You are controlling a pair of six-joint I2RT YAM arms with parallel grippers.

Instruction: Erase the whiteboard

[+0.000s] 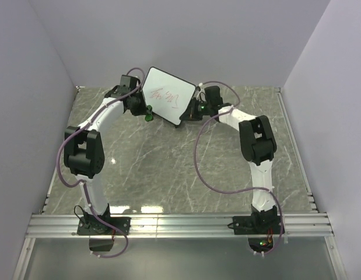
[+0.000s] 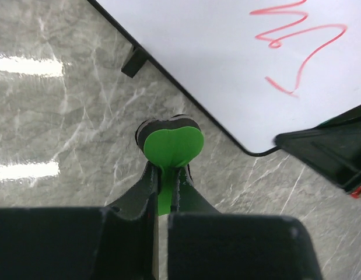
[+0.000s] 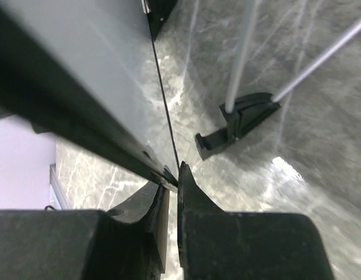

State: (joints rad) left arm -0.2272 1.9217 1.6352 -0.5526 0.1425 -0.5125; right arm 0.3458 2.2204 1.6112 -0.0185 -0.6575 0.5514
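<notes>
Top external view: one rounded-corner whiteboard, red-scribbled, its edge clamped by the right hand; the left hand pinches one green lobed eraser.

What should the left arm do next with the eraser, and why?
Probably move the left claw so the green eraser, which it grips just off the whiteboard edge, lands on the red scribbles. The right claw clamps the board's edge, holding it tilted, and the marks look untouched.
</notes>
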